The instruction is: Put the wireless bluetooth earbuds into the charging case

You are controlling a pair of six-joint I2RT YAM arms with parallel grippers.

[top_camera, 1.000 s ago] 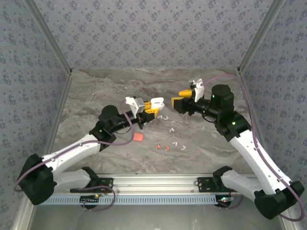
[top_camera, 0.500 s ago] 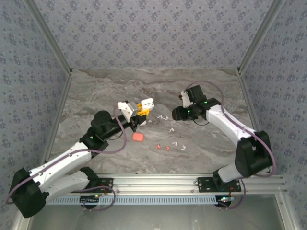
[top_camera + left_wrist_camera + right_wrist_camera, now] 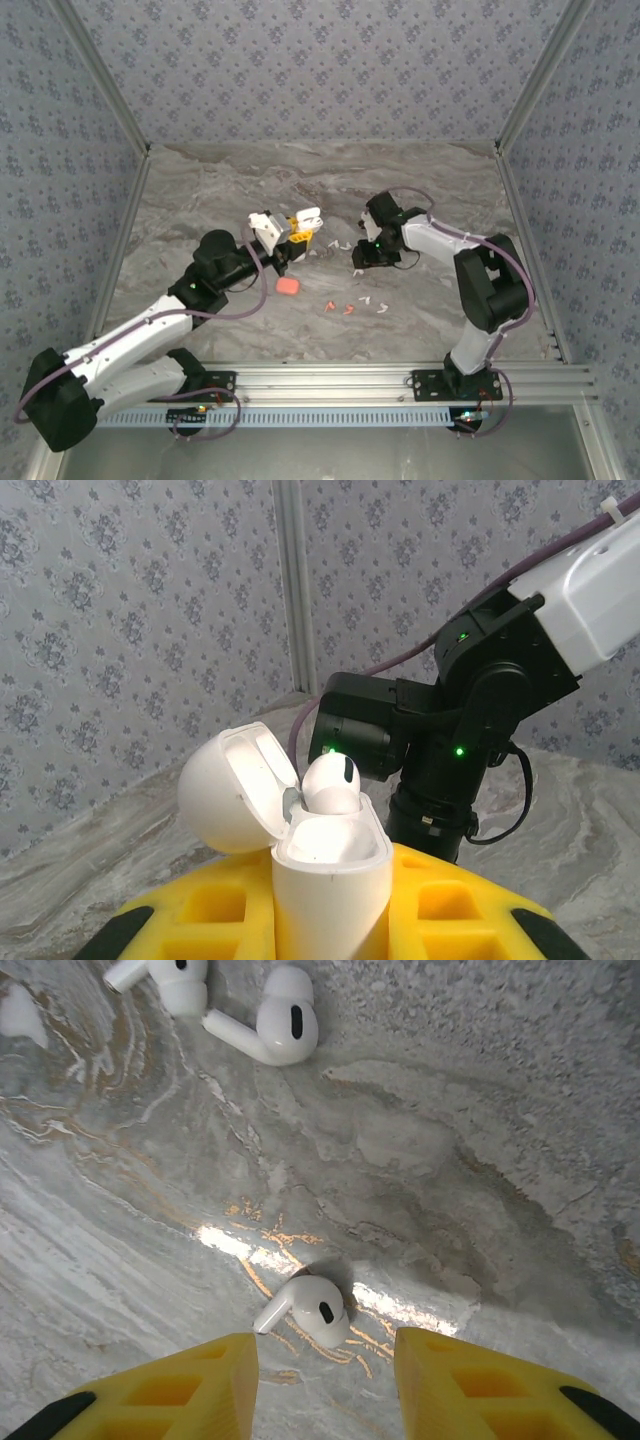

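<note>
White case: upright with its lid open, clamped tight in the left end effector. A seated earbud sits in its mouth and looks only half sunk.
Right end effector: down at the tabletop to the right of the case, with its yellow fingers partway spread either side of a loose earbud, touching nothing.
Spare pieces: white earbuds lie just beyond that one. Orange-red earbuds lie right of the case, nearer the arm bases.
Risk: the loose earbud is smooth and lies on its side, so an off-centre pinch could squirt it away, I'd say. Tilting the case might spill the seated earbud.
Change: a second ago the right arm was raised just to the right of the case. Now it is folded low beside it, its fingers narrower. The case has barely shifted.
</note>
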